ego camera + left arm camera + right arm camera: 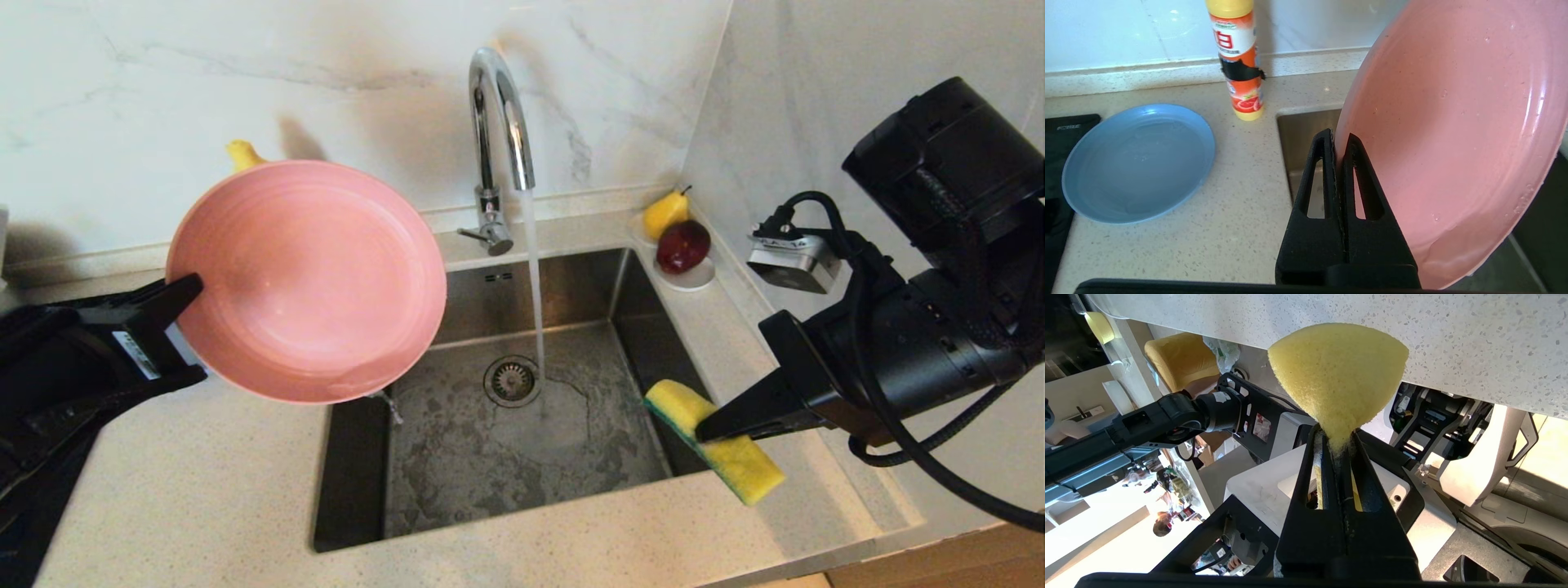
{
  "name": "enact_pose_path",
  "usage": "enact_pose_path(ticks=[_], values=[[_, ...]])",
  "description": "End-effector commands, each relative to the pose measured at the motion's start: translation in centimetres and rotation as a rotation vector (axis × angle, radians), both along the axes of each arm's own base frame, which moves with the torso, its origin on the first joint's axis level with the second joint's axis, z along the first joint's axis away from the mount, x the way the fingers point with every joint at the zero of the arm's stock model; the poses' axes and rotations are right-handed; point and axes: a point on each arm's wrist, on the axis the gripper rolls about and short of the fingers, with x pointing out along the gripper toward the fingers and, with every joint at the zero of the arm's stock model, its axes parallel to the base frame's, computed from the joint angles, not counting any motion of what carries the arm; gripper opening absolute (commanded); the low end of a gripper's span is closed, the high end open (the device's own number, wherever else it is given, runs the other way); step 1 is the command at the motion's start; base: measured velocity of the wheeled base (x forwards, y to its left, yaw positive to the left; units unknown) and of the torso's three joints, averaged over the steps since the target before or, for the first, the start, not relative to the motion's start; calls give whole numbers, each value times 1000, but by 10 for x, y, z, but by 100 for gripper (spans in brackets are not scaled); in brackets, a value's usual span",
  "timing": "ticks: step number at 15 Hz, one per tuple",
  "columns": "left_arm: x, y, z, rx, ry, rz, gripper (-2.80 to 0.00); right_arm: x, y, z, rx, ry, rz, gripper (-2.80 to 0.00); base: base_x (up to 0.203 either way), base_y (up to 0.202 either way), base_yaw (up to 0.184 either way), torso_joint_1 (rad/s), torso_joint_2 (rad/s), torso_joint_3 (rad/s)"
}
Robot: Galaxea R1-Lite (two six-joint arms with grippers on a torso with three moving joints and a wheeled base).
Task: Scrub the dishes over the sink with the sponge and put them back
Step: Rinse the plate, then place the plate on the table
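Observation:
My left gripper (198, 286) (1340, 141) is shut on the rim of the pink plate (306, 282) (1453, 134), which is wet and tilted up above the left edge of the sink (522, 457). The right gripper (702, 431) (1337, 435) is shut on the yellow sponge (718, 437) (1337, 371), held over the sink's right rim near the front corner; its green side faces the basin. A blue-grey plate (1138, 162) lies flat on the counter left of the sink. The bowls are out of view.
Water runs from the chrome tap (500, 139) onto the basin beside the drain (511, 380). A white saucer with a pear and a red fruit (682, 245) sits at the back right corner. A dish-soap bottle (1238, 57) stands against the wall behind the counter.

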Motion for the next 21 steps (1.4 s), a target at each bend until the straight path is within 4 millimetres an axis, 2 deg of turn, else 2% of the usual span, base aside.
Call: enact_pose_path(ticks=[1,5,8,10,15,18,21], values=[[-6,2,0,-7,-14,0,-280,-1,-1,0,0,7,0,-280,0,0,0,0,0,0],[2,0,-6,-11,43,1,-280,-4,-3,1,1,4,-2,-280,0,0,0,0,0,0],[7,0,-27,-59,298,19,-280,-5,-5,3,4,-4,-6,-280,0,0,0,0,0,0],[11,6,-26,-201,450,77,-280,-4,-5,2,2,-1,-7,-280,0,0,0,0,0,0],[22,56,-20,-363,693,271,-280,0,-3,-6,-15,22,-8,-280,0,0,0,0,0,0],[24,89,-26,-463,732,360,-280,4,0,-9,-21,30,-7,-280,0,0,0,0,0,0],[14,119,-34,-566,738,439,-280,12,3,-14,-21,31,-13,-280,0,0,0,0,0,0]])
